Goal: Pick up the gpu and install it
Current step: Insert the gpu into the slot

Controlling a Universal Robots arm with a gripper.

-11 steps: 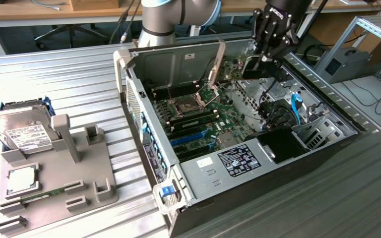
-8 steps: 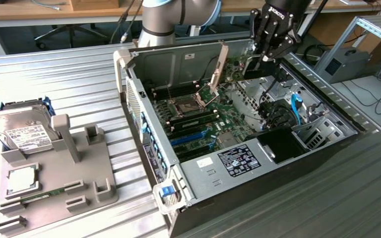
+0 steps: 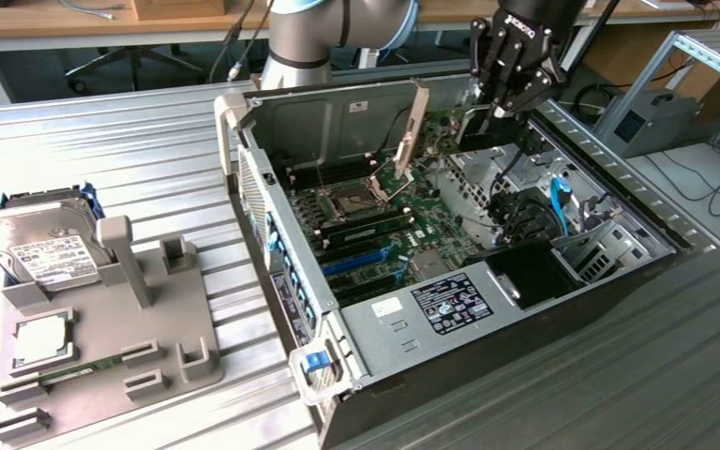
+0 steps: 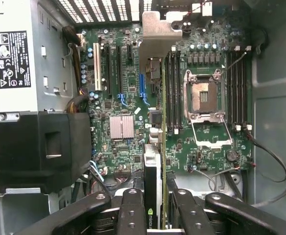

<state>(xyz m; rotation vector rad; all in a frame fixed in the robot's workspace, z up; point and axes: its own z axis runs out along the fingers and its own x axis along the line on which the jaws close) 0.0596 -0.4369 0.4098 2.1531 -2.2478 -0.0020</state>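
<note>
Open tower computer case [image 3: 392, 328] of grey sheet steel, lying on its side on the ribbed metal bench [image 3: 123, 150], open face upward, its long walls running slantwise toward the bench's far edge. Inside lies a green motherboard [image 3: 392, 230] with a square, metal-framed CPU socket [image 3: 345, 200], a grey labelled power supply [image 3: 454, 302] and a black plastic shroud [image 3: 529, 274]. The black two-fingered gripper [image 3: 506, 105] is closed on the gpu [image 3: 415, 122], a thin flat card held upright on its edge over the motherboard, its silver bracket well short of the case's rear wall. From the wrist the gpu [image 4: 151, 171] runs edge-on between the gripper [image 4: 155, 215] pads, and open board lies on both sides of it; whether its lower edge touches a slot cannot be told. Near the bench's edge at the exterior view's left, a grey moulded fixture [image 3: 179, 323] holds a hard drive [image 3: 37, 251], a processor chip [image 3: 41, 339] and a memory stick [image 3: 75, 369].
</note>
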